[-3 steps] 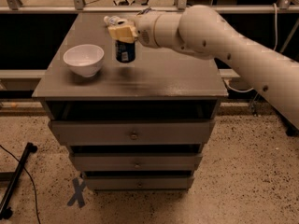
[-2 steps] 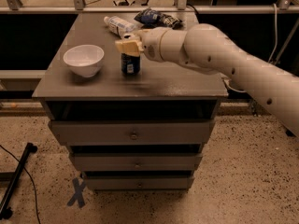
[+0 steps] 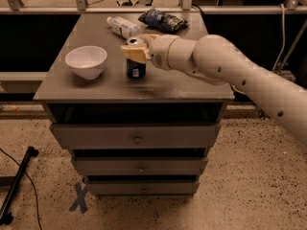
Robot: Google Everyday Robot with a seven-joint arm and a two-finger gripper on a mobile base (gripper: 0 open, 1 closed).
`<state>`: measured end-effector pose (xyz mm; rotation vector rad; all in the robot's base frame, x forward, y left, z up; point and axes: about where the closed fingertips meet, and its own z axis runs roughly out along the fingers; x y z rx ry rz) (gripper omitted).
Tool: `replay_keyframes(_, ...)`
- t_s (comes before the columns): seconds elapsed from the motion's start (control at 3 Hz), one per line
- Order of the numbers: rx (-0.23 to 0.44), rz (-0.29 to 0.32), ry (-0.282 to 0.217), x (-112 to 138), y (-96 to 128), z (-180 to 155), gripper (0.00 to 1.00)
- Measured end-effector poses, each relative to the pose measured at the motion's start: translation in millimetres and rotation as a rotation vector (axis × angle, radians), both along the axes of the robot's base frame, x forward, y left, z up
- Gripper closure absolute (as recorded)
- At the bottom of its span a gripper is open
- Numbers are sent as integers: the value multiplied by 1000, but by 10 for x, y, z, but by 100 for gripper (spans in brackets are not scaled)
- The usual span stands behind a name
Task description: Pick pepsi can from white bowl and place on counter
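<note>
The pepsi can [image 3: 136, 69] is blue with a silver top and stands upright on the grey counter [image 3: 96, 87], to the right of the white bowl [image 3: 86, 61]. The bowl is empty. My gripper [image 3: 135, 51] reaches in from the right and is opening at the can's top, with a tan finger [image 3: 132, 53] across the can's upper left side. The can's base looks level with the counter surface; I cannot tell whether it rests on it.
A clear plastic bottle [image 3: 122, 26] lies at the back of the counter and a dark blue snack bag [image 3: 161, 19] lies to its right. The cabinet has three drawers [image 3: 137, 138] below. A black stand [image 3: 17, 186] is on the floor at the left.
My gripper has carried the can forward and down, from higher up near the back of the counter to counter level right of the bowl. The bowl has not moved.
</note>
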<state>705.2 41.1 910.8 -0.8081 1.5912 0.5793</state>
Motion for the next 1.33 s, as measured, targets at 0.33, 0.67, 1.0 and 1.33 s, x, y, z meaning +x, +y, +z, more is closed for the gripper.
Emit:
replay_keyframes(0.33, 0, 0, 0, 0, 0, 19, 16)
replay_keyframes(0.67, 0, 3, 0, -4, 22, 18, 0)
replay_keyframes(1.0, 0, 3, 0, -4, 23, 19, 0)
replay_keyframes(1.33, 29, -23, -34, 36, -205, 303, 0)
